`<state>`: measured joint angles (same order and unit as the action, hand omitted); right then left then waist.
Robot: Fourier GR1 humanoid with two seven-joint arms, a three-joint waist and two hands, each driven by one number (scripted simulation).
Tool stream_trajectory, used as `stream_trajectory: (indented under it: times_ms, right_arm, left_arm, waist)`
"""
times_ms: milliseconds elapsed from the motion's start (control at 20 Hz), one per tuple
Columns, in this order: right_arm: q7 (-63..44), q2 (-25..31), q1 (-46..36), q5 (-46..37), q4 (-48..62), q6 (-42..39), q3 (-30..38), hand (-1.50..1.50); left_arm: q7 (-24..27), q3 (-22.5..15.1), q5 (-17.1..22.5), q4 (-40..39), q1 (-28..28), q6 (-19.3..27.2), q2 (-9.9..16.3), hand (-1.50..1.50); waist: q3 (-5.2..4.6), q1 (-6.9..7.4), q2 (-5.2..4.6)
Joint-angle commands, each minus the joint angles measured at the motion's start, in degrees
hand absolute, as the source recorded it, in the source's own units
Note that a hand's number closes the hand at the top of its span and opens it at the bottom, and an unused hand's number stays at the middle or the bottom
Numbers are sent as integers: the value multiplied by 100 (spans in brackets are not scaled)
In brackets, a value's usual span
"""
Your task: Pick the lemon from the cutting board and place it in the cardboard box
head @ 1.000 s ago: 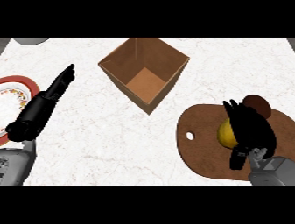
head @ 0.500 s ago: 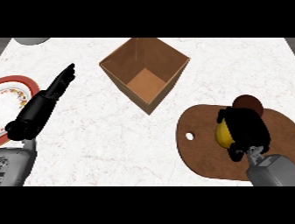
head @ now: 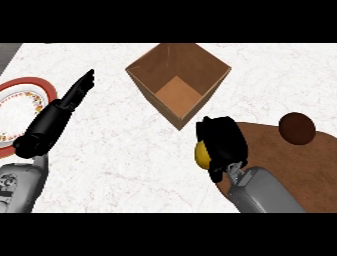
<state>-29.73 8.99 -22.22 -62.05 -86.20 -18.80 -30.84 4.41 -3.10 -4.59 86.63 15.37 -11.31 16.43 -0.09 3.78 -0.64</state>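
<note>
Yellow showed between the curled black fingers of the right hand (head: 221,145), which was wrapped round the lemon (head: 199,154) just below the open cardboard box (head: 177,82), likely to carry it there. The hand sat at the left edge of the brown cutting board (head: 315,150). Left of the box, the left hand (head: 60,112) rested with straight fingers beside a red-rimmed plate (head: 12,112) on the marble bench (head: 127,155).
</note>
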Motion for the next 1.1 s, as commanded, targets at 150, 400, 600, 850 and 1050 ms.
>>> stream_trajectory:
  times_ms: [150, 400, 600, 850, 1050]
  right_arm:
    - [-312, -877, -1516, 626, 582, 581, -937, 150]
    - [-808, -893, -2831, 780, 937, 1082, -1375, 150]
    - [-1395, -897, -3750, 1376, 1057, 1467, -1373, 150]
    - [-2684, -898, -4349, 1337, 1407, 2552, -1011, 150]
    - [-3410, -899, -4935, 1293, 2036, 3228, -838, 150]
  left_arm:
    - [-2, -361, -54, -49, 359, -164, -212, 0]
    - [43, -285, -24, -247, 423, -239, -150, 0]
    - [-61, -307, -109, -364, 642, -96, -293, 0]
    - [26, -283, -111, -331, 409, -134, -213, 0]
    - [-59, -240, -115, -296, 479, -120, -197, 0]
  waist:
    - [8, 685, -144]
    - [-16, 704, -78]
    - [-15, 601, -29]
    - [-15, 503, 14]
    - [-16, 409, 1]
